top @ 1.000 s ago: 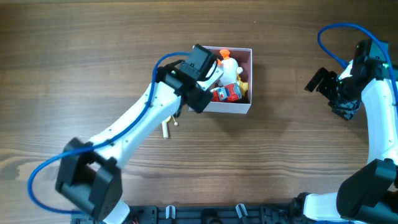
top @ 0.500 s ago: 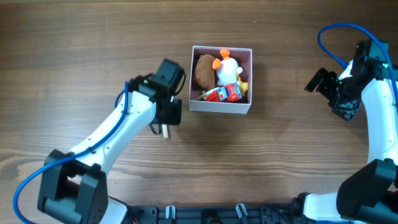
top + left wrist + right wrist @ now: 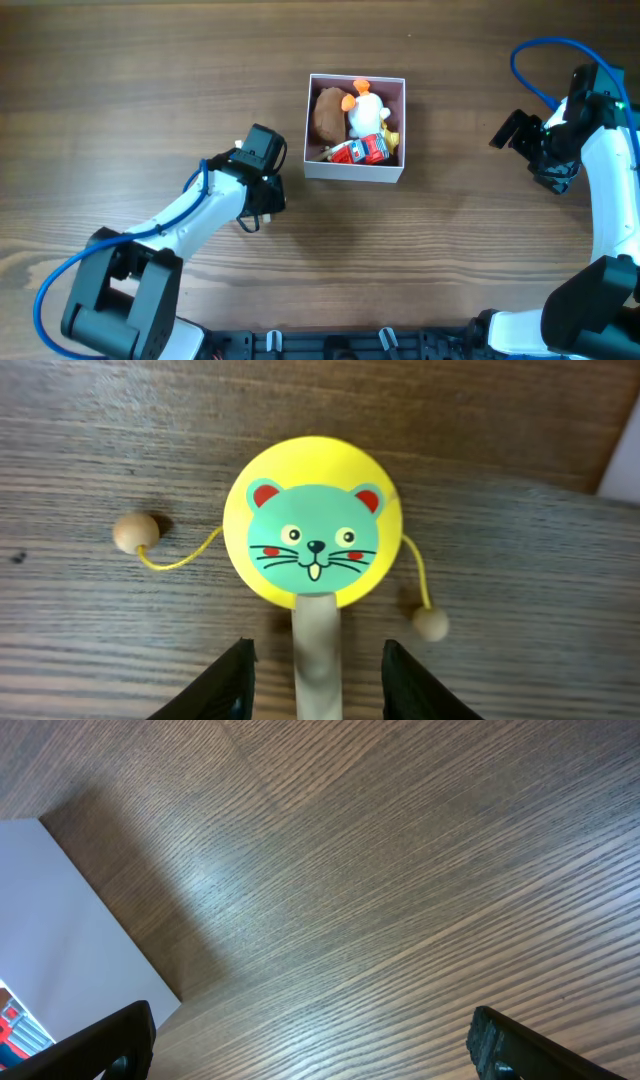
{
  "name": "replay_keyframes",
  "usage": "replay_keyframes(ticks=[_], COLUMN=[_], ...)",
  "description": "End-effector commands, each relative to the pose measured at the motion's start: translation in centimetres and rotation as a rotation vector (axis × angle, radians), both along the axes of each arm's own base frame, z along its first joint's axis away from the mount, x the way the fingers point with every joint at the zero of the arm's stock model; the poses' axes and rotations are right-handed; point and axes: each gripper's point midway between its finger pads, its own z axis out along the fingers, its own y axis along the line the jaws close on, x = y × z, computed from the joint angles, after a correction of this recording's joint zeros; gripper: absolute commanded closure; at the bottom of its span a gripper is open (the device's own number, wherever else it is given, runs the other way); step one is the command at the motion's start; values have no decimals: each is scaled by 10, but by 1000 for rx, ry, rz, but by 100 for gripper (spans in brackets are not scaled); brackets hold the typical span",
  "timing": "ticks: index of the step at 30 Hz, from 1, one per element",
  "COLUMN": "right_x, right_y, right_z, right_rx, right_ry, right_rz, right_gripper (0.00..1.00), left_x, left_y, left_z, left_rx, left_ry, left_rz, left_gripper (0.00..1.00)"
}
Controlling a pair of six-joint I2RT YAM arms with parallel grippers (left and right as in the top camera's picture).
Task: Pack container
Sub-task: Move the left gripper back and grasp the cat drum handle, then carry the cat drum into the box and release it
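Note:
The container (image 3: 355, 172), a white square box with a pink inside, stands mid-table and holds a brown plush (image 3: 328, 113), a white duck (image 3: 366, 108) and a red car (image 3: 362, 150). A rattle drum (image 3: 312, 520) with a yellow head, a green cat face and two beads on strings lies flat on the table to its left. My left gripper (image 3: 315, 652) is open, with a finger on each side of the rattle's pale handle (image 3: 318, 660). In the overhead view the left gripper (image 3: 255, 205) covers the rattle. My right gripper (image 3: 530, 155) is open and empty at the far right.
A corner of the container (image 3: 625, 455) shows at the upper right of the left wrist view. The right wrist view shows bare wood between the right gripper's fingers (image 3: 310, 1025) and the container's white wall (image 3: 60, 940) at the left.
My left arm has drawn back from over the container, moved left and toward the front, and come down over the rattle. The right arm has not moved.

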Motion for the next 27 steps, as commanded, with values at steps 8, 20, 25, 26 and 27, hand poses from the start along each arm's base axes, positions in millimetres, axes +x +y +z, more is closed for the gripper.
replay_keyframes(ticks=[8,20,25,26,27], right_x=[-1,-1,0,0,0], right_y=[3,2,2,2,2], right_z=[-3,-3,-3,-3,-3], right_rx=[15,15,14,14,14], right_ry=[8,8,5,5,5], right_rz=[7,7,7,7,7], right_gripper=[0,0,0,0,0], left_x=[-10,43,65,69,73], left_y=[8,-17,-55,-61,-67], left_z=[-27,84,152,162,169], left_rx=[44,1,-124,-138,-145], left_ry=[75,-151,-333,-369,-400], left_rz=[21,-217,-366,-393,-409], left_gripper=[85,96,96,96,96])
